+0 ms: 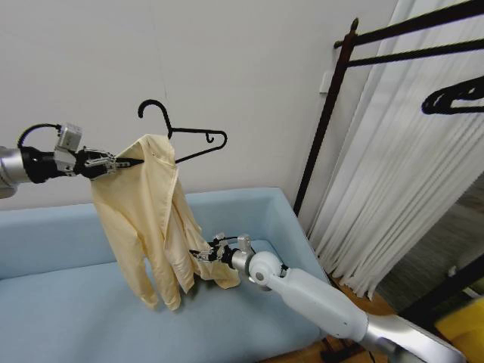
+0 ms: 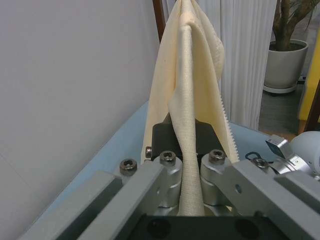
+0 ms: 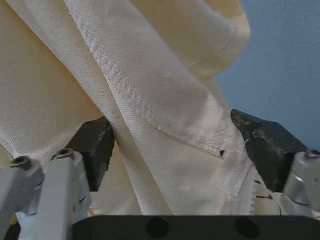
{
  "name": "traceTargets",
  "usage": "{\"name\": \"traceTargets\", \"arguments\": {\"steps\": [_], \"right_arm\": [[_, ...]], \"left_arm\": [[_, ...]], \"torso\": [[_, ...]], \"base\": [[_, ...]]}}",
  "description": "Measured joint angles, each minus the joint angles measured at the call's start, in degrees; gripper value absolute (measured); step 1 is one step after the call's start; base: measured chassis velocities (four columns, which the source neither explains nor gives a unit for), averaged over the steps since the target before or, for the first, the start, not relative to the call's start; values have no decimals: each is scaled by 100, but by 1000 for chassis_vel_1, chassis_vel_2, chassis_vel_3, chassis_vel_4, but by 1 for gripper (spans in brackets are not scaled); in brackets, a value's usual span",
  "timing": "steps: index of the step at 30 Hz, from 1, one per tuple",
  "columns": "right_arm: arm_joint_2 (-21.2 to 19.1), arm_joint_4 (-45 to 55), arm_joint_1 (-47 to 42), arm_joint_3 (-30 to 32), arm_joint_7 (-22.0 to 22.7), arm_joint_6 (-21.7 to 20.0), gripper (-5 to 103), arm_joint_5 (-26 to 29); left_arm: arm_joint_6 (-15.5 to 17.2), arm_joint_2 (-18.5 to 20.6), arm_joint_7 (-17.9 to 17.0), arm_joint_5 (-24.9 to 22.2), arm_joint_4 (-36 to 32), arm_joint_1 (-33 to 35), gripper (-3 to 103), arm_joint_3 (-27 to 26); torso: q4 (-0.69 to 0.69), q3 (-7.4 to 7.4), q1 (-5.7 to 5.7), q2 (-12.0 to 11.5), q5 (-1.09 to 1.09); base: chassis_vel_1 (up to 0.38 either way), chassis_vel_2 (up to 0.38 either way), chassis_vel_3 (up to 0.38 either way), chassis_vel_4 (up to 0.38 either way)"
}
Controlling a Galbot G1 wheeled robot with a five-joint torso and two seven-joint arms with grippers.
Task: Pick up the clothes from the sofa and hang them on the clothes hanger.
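Observation:
A pale yellow shirt [image 1: 155, 219] hangs over the light blue sofa [image 1: 68, 242], draped on a black hanger [image 1: 198, 144] whose hook points up. My left gripper [image 1: 134, 161] is at the shirt's shoulder, shut on a fold of the cloth [image 2: 192, 65]; the left wrist view shows the fabric pinched in that gripper [image 2: 187, 145]. My right gripper [image 1: 203, 255] is low by the shirt's hem, just above the sofa seat. In the right wrist view that gripper [image 3: 177, 150] is open, its dark pads [image 3: 95, 150] wide apart with the shirt's seamed edge [image 3: 165, 115] lying between them.
A dark wooden clothes rack [image 1: 324, 113] stands to the right of the sofa, with another black hanger [image 1: 454, 98] on its rail. White curtains [image 1: 393, 189] hang behind it. A potted plant [image 2: 287, 55] sits on the floor farther off.

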Motion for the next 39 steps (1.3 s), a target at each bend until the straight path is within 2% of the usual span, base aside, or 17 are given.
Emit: {"name": "traceTargets", "arguments": {"steps": [2, 4, 8, 10, 13, 14, 17, 18, 19, 23, 31, 37, 39], "right_arm": [[-64, 47, 1, 53, -2, 9, 62, 0], [-97, 79, 1, 78, -3, 11, 62, 3], [-206, 175, -31, 121, -27, 27, 40, 15], [-203, 175, -39, 123, -27, 37, 40, 13], [-117, 106, -41, 136, 50, 87, 24, -53], [-117, 106, -41, 136, 50, 87, 24, -53], [7, 15, -12, 191, 437, 240, 7, -153], [51, -16, 9, 267, 622, 315, 7, -194], [72, -30, 25, 330, 733, 350, 3, -222], [63, -17, 175, 665, 1067, 409, 0, -371], [-182, 384, 587, 1154, 1457, 333, 0, -666], [-429, 947, 1072, 1353, 1718, -137, 0, -574], [-505, 1098, 1418, 1345, 1815, -444, 0, -421]], "left_arm": [[0, -23, -5, 9, 1, 6, 2, 3], [0, -34, -8, 14, 8, 12, 2, 10], [0, -86, -34, 36, 40, 27, 2, 33], [0, -93, -39, 37, 41, 28, 2, 35], [0, -99, -42, 38, 53, 23, 2, 35], [0, -99, -42, 38, 53, 23, 2, 35], [0, -111, -26, 38, 64, 8, 2, 24], [0, -121, -20, 38, 66, 6, 2, 21], [0, -130, -15, 38, 65, 6, 2, 21], [2, -184, -11, 79, 44, 6, 2, 21], [5, -322, -9, 177, -4, 22, 2, 45], [6, -442, 230, 301, -57, 33, 2, 63], [2, -501, 431, 391, -63, 33, 2, 69]], "torso": [[0, 0, 0, 0, 0], [-1, 0, 0, 0, 1], [-1, 0, 0, 0, 0], [-1, 0, 0, 0, 1], [0, 0, 0, 0, 1], [0, 0, 0, 0, 1], [1, 0, 0, 0, 1], [1, 0, 0, 0, 1], [1, 0, 0, 0, 1], [0, 0, 0, 0, 1], [-1, 0, 1, 0, 1], [-1, 0, 1, 0, 1], [-1, 0, 1, 0, 1]], "base": [[0, 0, 0, 0], [0, 0, 0, 0], [0, 0, 0, 0], [0, 0, 0, 0], [0, 0, 0, 0], [0, 0, 0, 0], [0, 0, 0, 0], [0, 0, 0, 0], [0, 0, 0, 0], [0, 0, 0, 0], [0, 0, 0, 0], [0, 0, 0, 0], [0, 0, 0, 0]]}}
